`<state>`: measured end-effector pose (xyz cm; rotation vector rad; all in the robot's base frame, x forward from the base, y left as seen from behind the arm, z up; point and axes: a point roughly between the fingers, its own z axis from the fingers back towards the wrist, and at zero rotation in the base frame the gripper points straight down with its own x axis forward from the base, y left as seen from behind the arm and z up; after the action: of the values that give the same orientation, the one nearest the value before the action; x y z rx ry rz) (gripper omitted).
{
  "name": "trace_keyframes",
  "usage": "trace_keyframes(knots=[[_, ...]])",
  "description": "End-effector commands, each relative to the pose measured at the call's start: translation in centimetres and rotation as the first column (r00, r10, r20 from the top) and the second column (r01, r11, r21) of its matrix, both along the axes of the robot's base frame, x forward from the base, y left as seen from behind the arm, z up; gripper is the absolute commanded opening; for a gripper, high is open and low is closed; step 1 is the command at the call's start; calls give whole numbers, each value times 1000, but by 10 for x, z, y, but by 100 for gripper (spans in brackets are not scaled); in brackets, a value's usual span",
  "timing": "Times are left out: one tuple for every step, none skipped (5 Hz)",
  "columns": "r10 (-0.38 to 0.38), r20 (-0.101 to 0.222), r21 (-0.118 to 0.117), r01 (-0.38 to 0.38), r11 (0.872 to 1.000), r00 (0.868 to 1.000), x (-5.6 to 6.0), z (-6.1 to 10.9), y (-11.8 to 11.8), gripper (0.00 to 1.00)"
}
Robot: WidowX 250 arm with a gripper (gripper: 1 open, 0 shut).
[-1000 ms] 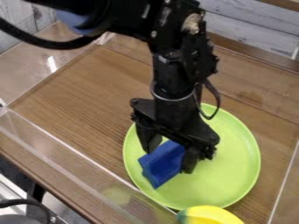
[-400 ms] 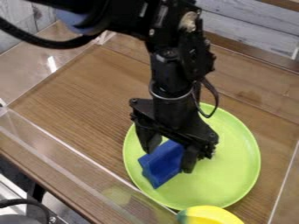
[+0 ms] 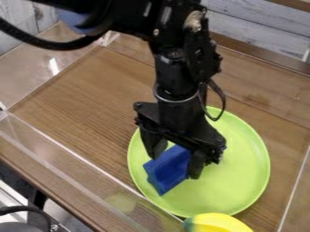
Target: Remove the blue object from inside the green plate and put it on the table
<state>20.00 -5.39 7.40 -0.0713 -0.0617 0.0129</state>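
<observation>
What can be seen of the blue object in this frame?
The blue object is a deep blue, matte, blocky piece with flat faces and sharp edges, tilted with its lower corner toward the camera. It lies on the left part of the green plate, inside the rim. The open gripper points down right over it, its dark fingers on either side of the block's upper end, which they hide. Whether the fingers touch the block cannot be told.

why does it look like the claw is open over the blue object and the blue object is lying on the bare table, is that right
Not quite. In the camera view the blue object lies inside the green plate, not on the bare table. The claw is indeed open over it.
</observation>
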Motion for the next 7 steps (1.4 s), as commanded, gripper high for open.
trace_keyframes(knots=[[10,15,-9,-10,1000,1000,3,4,1,100],[8,16,-10,-8,1000,1000,4,-3,3,100],[5,18,-13,-5,1000,1000,6,-8,4,100],[3,18,-16,-3,1000,1000,7,-13,6,100],[2,17,-20,-2,1000,1000,8,-18,7,100],[1,15,-24,0,1000,1000,10,-22,8,100],[0,14,-27,0,1000,1000,11,-26,9,100]])
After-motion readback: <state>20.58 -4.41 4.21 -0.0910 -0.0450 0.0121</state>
